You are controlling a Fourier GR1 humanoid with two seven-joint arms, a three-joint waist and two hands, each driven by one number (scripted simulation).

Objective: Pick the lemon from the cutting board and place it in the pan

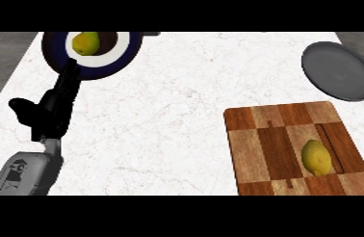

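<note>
Where the white marble counter point(163, 111) meets grey floor at its far corners, items lie thus: lemon point(317, 157) on the checkered cutting board point(266, 144), near right; grey pan point(334, 70), far right; dark white-ringed plate point(117, 58) bearing a yellow-green fruit point(86, 43), far left. Left hand point(51, 111), fingers straight, reaches to the plate, holding nothing.

We see bright, even light on the marble counter point(177, 111), no glare, faint soft shadows, edges slightly soft.
</note>
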